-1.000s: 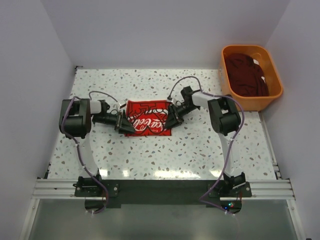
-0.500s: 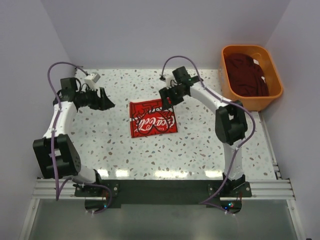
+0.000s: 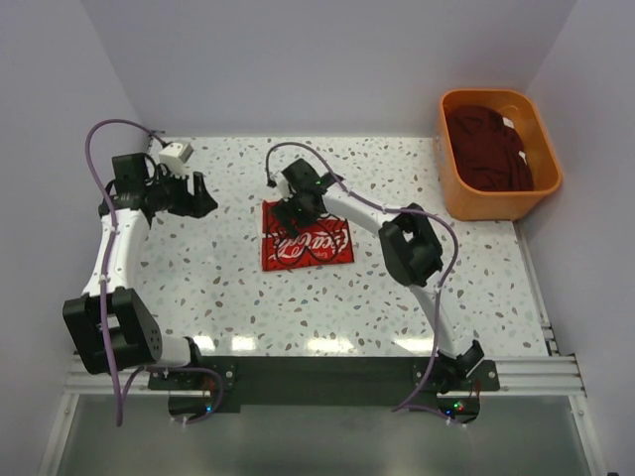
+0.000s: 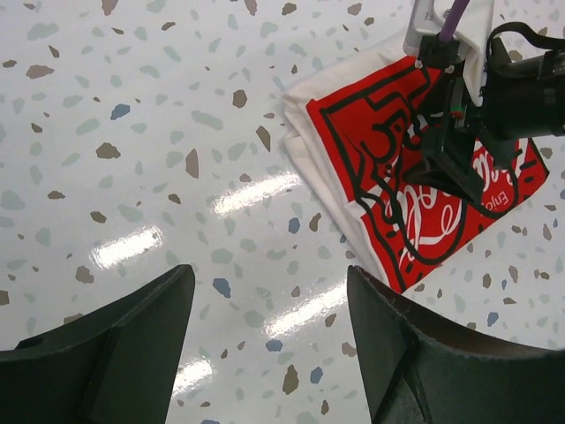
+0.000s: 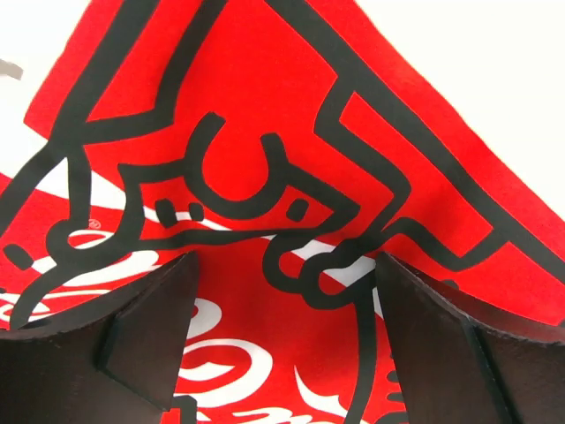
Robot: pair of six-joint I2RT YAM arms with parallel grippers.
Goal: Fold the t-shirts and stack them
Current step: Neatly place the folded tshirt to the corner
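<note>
A folded t-shirt (image 3: 310,240) lies flat mid-table, its top face red with white script and black line print, white cloth at its edges. It also shows in the left wrist view (image 4: 353,132) and fills the right wrist view (image 5: 265,88). My right gripper (image 3: 295,211) is open and empty, low over the shirt's far left part, its jaws (image 5: 287,353) standing either side of the print. My left gripper (image 3: 201,196) is open and empty over bare table to the shirt's left (image 4: 269,353). A dark maroon shirt (image 3: 488,147) lies bunched in the tub.
An orange plastic tub (image 3: 496,203) stands at the back right corner. The right arm (image 3: 367,206) reaches across the table's back half above the shirt. Walls close the table on the left, back and right.
Both grippers have let go of the shirt's sides. My left gripper has drawn back to the far left. My right gripper has swung round to the shirt's far left part. The shirt now lies folded.
</note>
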